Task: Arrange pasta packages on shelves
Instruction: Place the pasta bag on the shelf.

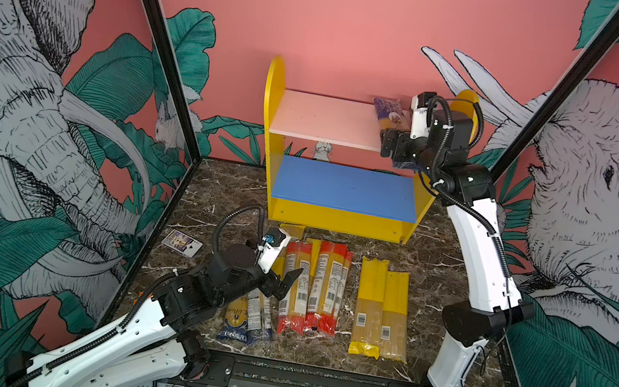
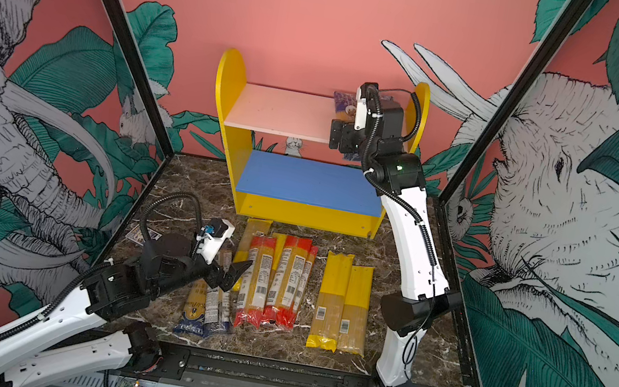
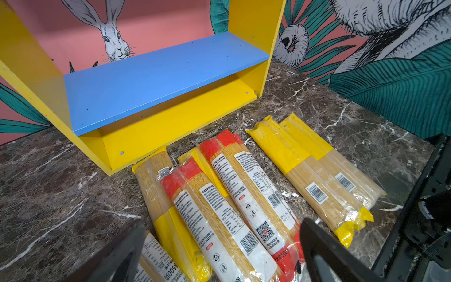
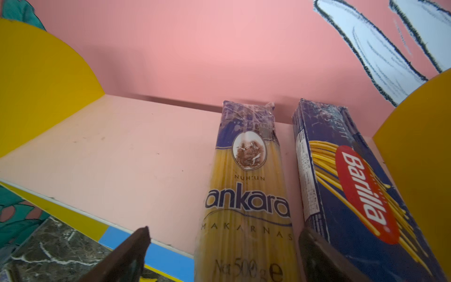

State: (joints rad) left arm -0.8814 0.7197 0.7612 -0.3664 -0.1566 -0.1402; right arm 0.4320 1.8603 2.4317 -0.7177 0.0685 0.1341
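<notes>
Both top views look down from high behind the robot on the whole yellow-sided two-tier shelf unit (image 1: 274,92). Each wrist camera looks closely ahead of its hand: the left gripper (image 3: 222,220) faces the blue lower board (image 3: 158,80), the right gripper (image 4: 223,229) the pale pink upper board (image 4: 122,151).

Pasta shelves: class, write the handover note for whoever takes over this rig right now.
Left hand open, over the packs on the table.
Right hand open at the pink upper board, fingers either side of the Ankara pack.
Done: Ankara pack and Barilla box lie on that board.
To do: the other packs are on the table; blue lower board holds nothing.
</notes>
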